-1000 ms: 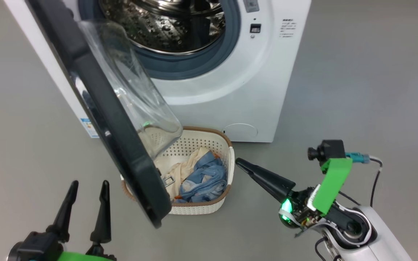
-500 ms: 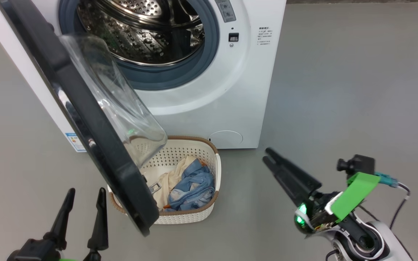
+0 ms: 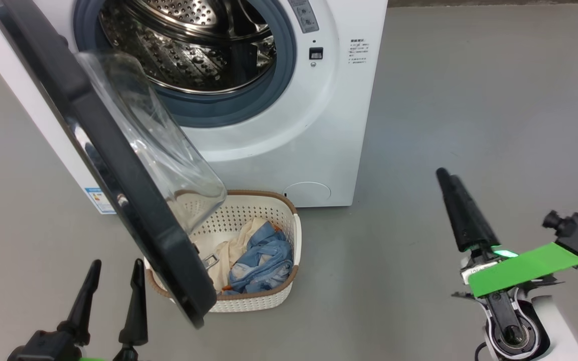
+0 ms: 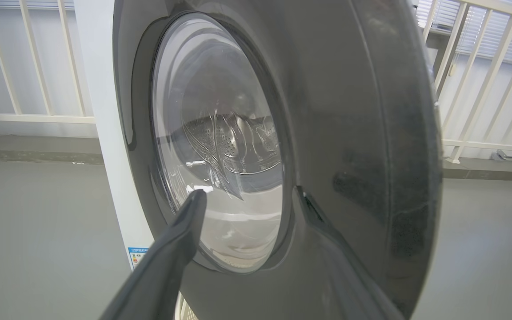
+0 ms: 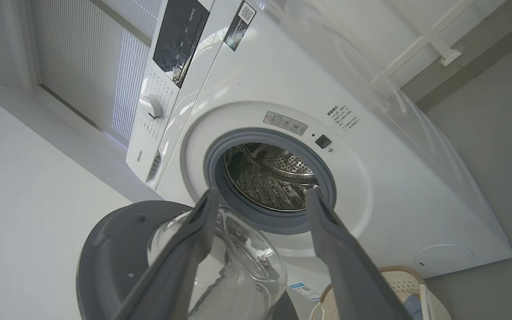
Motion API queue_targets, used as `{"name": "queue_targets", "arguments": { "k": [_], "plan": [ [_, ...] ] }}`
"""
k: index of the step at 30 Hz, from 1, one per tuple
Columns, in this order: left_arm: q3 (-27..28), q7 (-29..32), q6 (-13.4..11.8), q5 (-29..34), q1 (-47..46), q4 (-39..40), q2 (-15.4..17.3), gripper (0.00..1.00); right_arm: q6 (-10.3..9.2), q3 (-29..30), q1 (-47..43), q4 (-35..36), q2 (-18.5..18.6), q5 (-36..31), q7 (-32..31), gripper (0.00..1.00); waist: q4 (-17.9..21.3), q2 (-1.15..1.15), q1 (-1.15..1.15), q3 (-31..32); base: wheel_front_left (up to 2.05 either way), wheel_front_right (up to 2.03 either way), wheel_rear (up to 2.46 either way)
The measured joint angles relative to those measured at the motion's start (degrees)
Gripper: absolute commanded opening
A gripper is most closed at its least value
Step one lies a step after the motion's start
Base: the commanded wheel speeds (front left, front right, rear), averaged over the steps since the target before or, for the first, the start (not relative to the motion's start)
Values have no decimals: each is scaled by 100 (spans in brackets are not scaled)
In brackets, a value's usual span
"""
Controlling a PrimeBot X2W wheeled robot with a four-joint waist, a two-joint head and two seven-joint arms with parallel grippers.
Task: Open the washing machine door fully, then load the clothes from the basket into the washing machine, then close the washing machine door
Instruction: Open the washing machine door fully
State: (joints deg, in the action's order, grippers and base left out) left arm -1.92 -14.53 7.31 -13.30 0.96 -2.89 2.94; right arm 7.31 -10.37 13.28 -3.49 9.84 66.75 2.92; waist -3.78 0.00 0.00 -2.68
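Observation:
The washing machine (image 3: 279, 130) stands with its steel drum (image 3: 188, 45) exposed. Its black washing machine door (image 3: 118, 170) hangs part-way open, its lower edge over the basket's left side. The cream basket (image 3: 256, 301) sits on the floor before the machine, holding the clothes (image 3: 261, 255), blue denim and beige cloth. My left gripper (image 3: 116, 271) is open, close to the door's outer face (image 4: 349, 133), touching nothing. My right gripper (image 3: 444, 178) hovers right of the basket, well apart from it. The right wrist view shows it open (image 5: 260, 193) and empty, aimed at the drum (image 5: 274, 178).
Grey floor surrounds the machine, with open room on the right. A blue energy sticker (image 3: 97, 199) marks the machine's lower left corner and a round hatch (image 3: 306, 193) its lower front. White railings (image 4: 29, 118) stand behind.
My right gripper has opened, swung right away from the basket's side and turned up towards the machine. The head camera has shifted. My left gripper stays put.

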Motion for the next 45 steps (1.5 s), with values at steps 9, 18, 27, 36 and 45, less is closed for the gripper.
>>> {"name": "queue_targets", "arguments": {
  "k": [9, 18, 27, 36, 45],
  "plan": [
    [0, 0, 0, -5, 1, 0, -11, 100, 0, 120, -112, -34, 211, -2059, 927, 100, -2, 0, 0, 28, 0, 0, 0],
    [62, 0, 0, -5, 125, 1, -25, 100, 1, 681, -906, 226, 58, -4084, 1103, 100, 36, 0, 0, 58, 0, 0, 0],
    [108, 0, 0, 33, 130, 34, -31, 100, 1, 1124, -1631, 404, -420, -5293, 1138, 100, 110, 0, 0, 41, 0, 0, 0],
    [121, 0, 0, 66, 132, -18, -32, 100, 1, 1354, -1680, 255, -563, -5651, 1138, 100, 125, 0, 0, 24, 0, 0, 0],
    [77, 0, 0, 108, 193, -99, -33, 100, 1, 1492, -1540, -113, -634, -5766, 1138, 100, 62, 0, 0, 33, 0, 0, 0]
  ]
}}
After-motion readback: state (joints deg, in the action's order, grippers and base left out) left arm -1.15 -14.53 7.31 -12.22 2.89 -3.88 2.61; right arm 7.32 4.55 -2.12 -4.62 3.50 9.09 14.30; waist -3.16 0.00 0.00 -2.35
